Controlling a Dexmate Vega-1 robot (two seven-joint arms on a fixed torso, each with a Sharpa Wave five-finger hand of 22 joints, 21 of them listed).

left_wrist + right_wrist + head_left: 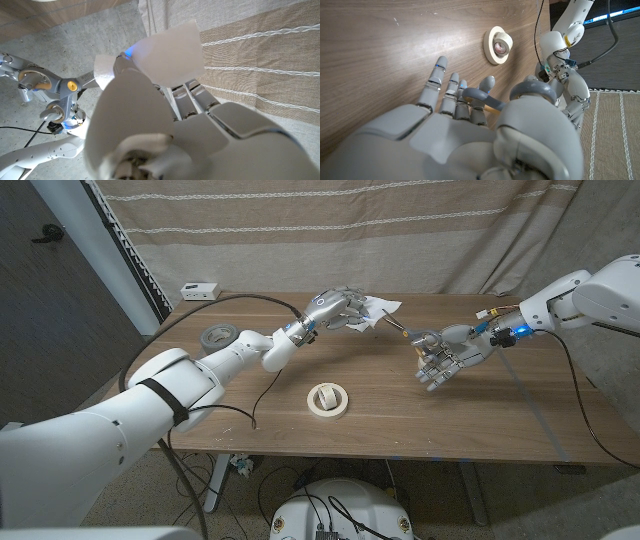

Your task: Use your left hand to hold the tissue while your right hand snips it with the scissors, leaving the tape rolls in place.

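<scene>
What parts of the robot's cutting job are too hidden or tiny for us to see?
- Scissors: the right wrist view shows grey handle loops; the right hand covers the blades.
- Scissor tip in the head view: too small to tell if open.
- Tissue: its lower part sits behind the left hand in the left wrist view.
- Dark tape roll: too small for detail.

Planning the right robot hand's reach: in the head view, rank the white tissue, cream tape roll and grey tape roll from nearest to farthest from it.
From the right robot hand:
1. White tissue, held up by the left robot hand.
2. Cream tape roll, near the front edge; close to the tissue's distance.
3. Grey tape roll, far left.
</scene>
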